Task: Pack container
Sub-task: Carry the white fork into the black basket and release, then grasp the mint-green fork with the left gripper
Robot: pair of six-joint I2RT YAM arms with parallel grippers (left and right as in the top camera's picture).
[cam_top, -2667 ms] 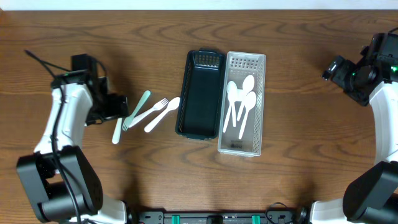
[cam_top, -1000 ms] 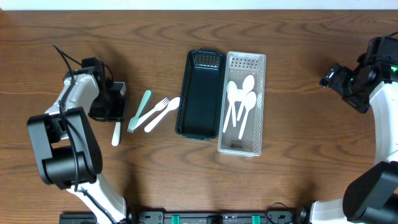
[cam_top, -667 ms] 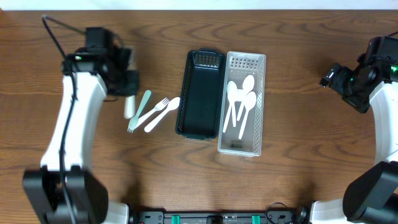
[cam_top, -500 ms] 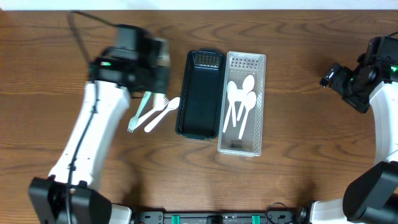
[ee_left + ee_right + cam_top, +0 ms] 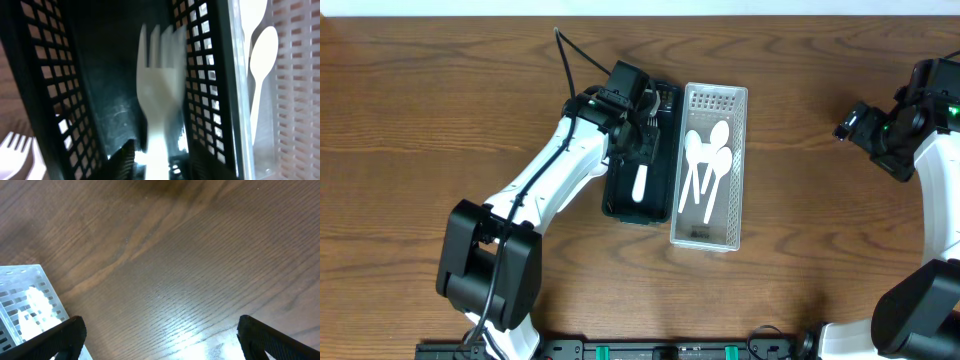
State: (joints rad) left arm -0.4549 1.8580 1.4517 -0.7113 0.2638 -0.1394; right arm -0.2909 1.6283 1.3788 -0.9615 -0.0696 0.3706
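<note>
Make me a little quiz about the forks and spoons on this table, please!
1. What lies in the white basket? A) forks B) spoons C) knives
2. True or false: the white fork is over the black basket.
3. Which arm's fingers are at the black basket, the left or the right?

Key: 1 B. 2 true. 3 the left.
</note>
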